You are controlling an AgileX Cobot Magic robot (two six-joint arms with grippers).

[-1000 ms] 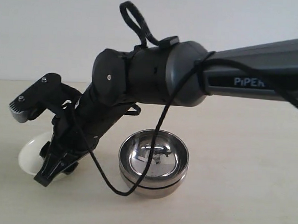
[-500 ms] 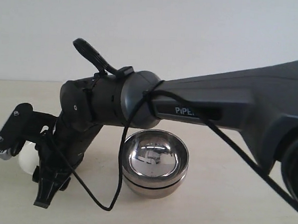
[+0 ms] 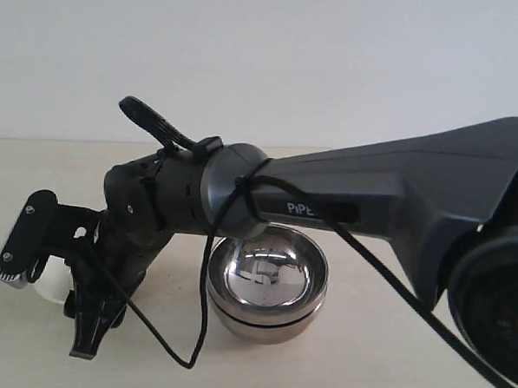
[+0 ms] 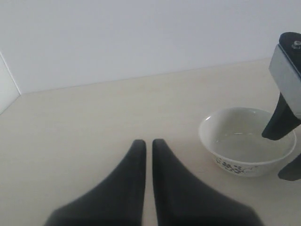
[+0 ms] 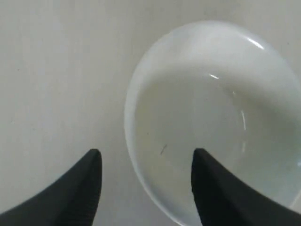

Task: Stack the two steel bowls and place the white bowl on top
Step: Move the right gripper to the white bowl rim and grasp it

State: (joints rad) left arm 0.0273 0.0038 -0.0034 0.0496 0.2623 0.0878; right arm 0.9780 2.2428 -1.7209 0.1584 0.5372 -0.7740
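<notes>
The two steel bowls (image 3: 267, 281) sit nested one inside the other on the table, to the right of my right gripper. The white bowl (image 5: 211, 117) stands left of them and has a small dark pattern on its outside (image 4: 233, 167). In the exterior view only a sliver of it (image 3: 50, 283) shows behind the gripper. My right gripper (image 5: 146, 157) is open and points down over the bowl's rim, one finger over the inside and one outside. It also shows in the exterior view (image 3: 86, 337). My left gripper (image 4: 148, 141) is shut on nothing, apart from the bowl.
The right arm (image 3: 372, 196) stretches across the table from the right, passing above and in front of the steel stack, with a black cable (image 3: 204, 330) looping down in front. The pale tabletop (image 4: 94, 117) meets a white wall behind.
The right arm has swung further left and lowered, so its gripper now straddles the white bowl's rim and hides most of the bowl. The steel stack has not moved.
</notes>
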